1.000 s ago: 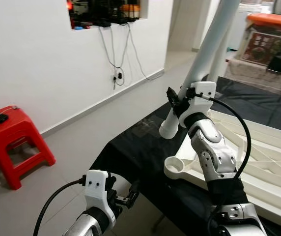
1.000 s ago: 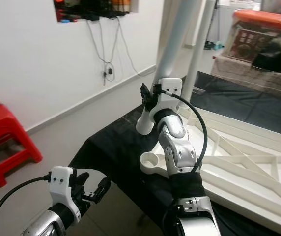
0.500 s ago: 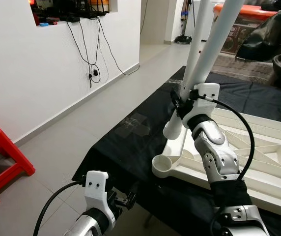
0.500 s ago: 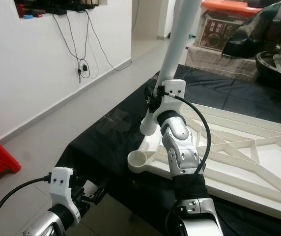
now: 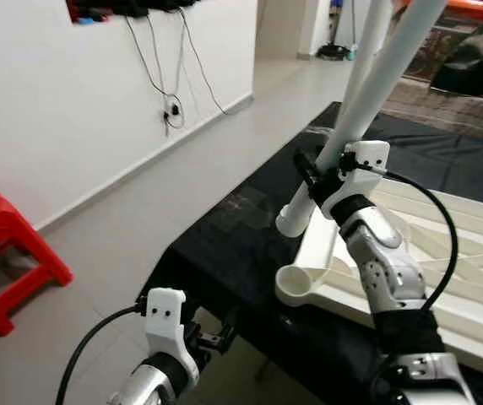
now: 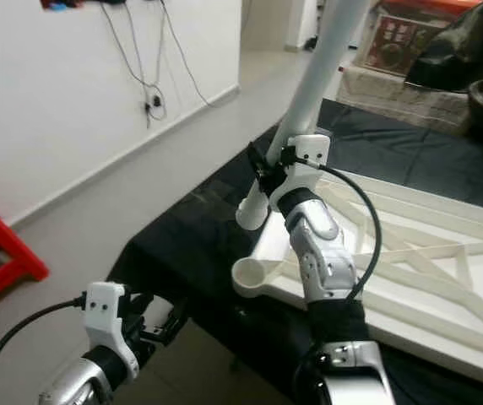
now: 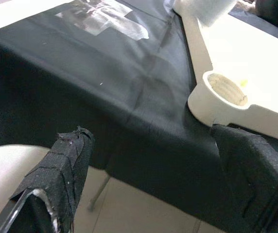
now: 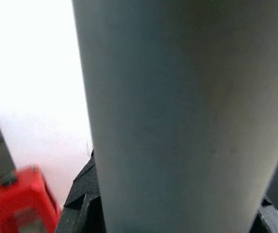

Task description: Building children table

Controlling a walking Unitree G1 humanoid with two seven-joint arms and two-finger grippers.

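Black cloth (image 5: pixel 233 245) covers the work surface at frame centre, with the white tabletop frame (image 5: pixel 444 278) lying at the right. A long white table leg (image 5: pixel 368 101) is clamped near its lower end by the right gripper (image 5: pixel 319 179), above the corner socket (image 5: pixel 296 283). It is judged stiff, light, smooth and top-heavy. The left gripper (image 5: pixel 220 337) hangs wide and empty, lower left.

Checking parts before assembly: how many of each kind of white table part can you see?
Table legs: 2, the held leg in the right gripper, the other leg behind it.
Tabletop frame: 1
Total: 3
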